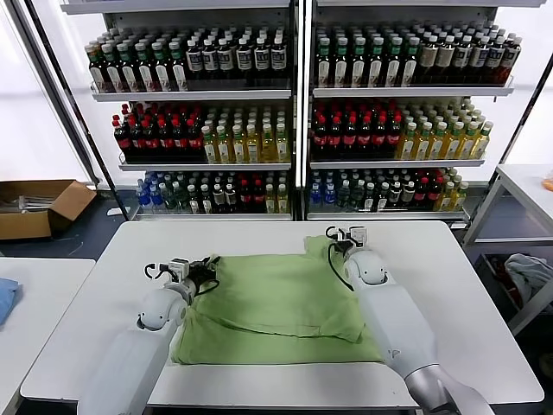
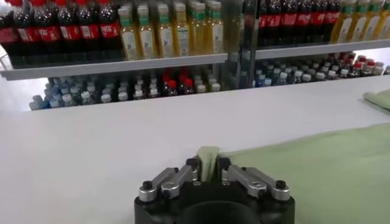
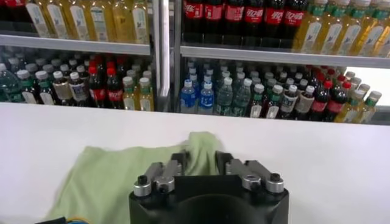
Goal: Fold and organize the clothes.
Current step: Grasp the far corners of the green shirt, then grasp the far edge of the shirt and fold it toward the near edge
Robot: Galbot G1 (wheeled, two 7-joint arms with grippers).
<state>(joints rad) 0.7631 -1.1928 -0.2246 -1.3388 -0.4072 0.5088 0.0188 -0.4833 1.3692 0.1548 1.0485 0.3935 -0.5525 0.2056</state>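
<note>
The light green polo shirt (image 1: 276, 303) lies on the white table (image 1: 449, 285), plain side up, with an upper layer lying over a lower one. My left gripper (image 1: 200, 270) is at the upper layer's far left corner, closing on a pinch of the fabric; in the left wrist view the shirt (image 2: 317, 176) runs off from the gripper (image 2: 208, 167). My right gripper (image 1: 339, 245) is at the far right corner, closing on a bunch of the fabric; in the right wrist view the shirt (image 3: 109, 182) rises between the jaws of the gripper (image 3: 201, 161). Collar and print are hidden.
Shelves of bottles (image 1: 294, 112) stand behind the table. A cardboard box (image 1: 34, 207) lies on the floor at the far left. A blue cloth (image 1: 7, 298) lies on the left side table. A pale bundle of garments (image 1: 529, 277) sits low at the right.
</note>
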